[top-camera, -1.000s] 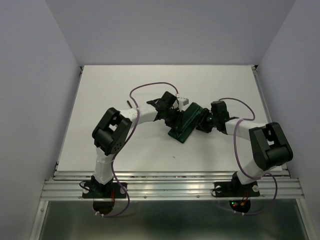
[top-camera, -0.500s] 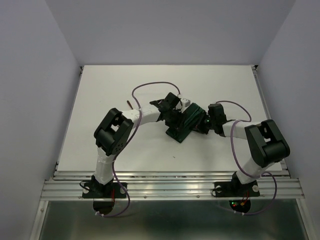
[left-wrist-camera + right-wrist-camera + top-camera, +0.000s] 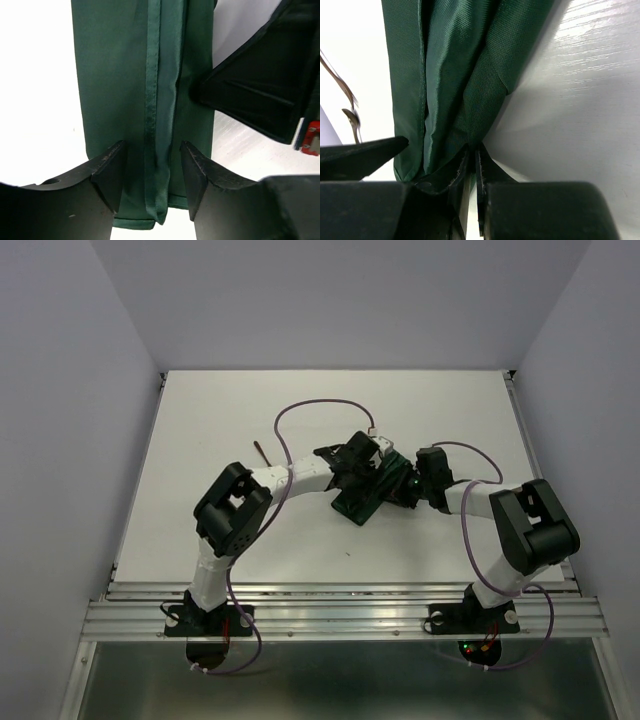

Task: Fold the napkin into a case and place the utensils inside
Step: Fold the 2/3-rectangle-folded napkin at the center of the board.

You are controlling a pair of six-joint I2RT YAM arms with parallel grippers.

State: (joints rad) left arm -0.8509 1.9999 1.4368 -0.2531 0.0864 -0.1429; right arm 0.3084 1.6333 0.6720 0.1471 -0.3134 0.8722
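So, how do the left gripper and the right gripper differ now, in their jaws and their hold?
The left gripper has its jaws apart; the right gripper has its jaws shut. The left one holds nothing, its jaws astride a hem of the napkin; the right one pinches a fold at the napkin's edge. Both are at the same folded napkin.

Fixed camera above and behind the two arm bases (image 3: 197, 615) looks down and forward across the whole white worktop (image 3: 200, 420) from well back. The left wrist camera peers past the left claw (image 3: 152, 151) straight onto the green napkin (image 3: 115, 75), at very close range. The right wrist camera sits equally near, looking along the right claw (image 3: 473, 150) at the cloth's folds. All three views share that napkin, mid-worktop.
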